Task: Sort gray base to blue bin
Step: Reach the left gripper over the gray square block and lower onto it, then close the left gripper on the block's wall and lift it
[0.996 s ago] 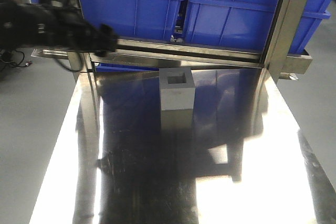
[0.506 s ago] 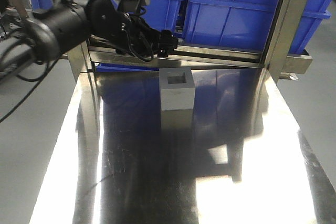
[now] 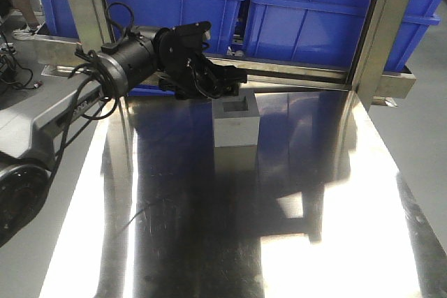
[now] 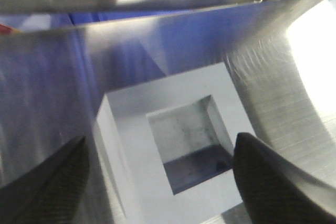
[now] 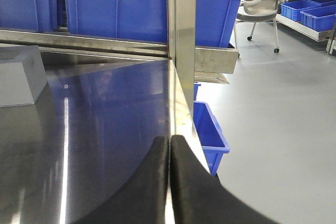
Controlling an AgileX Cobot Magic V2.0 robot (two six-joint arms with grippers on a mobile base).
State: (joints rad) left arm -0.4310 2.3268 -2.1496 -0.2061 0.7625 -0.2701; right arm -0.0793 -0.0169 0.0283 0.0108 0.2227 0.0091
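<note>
Two arms are present, but I judge only one to be at work. In the front-facing view, the gray base (image 3: 235, 122) stands on the steel table (image 3: 209, 256) with its square recess turned upward. The left gripper (image 3: 228, 87) hangs just behind and to the left of the base, reaching in low from that side, probably to line up a grasp across the block's top. A blue bin (image 3: 314, 19) sits raised behind the base, with another like it alongside. I cannot tell which is the target, but the lift looks short either way. In the left wrist view, the two dark fingers (image 4: 50, 184) are spread apart, one on each side of the base, with the recess between them but closer to the right finger. Neither pad appears to touch the gray walls, so I judge this to be alignment before closing rather than a grip. In the right wrist view, the right gripper (image 5: 169, 182) has its tips pressed together on nothing. It sits well to the right of the base, far in front of an upright post (image 5: 181, 35) at the table's edge, seemingly parked clear of the other arm's approach.
</note>
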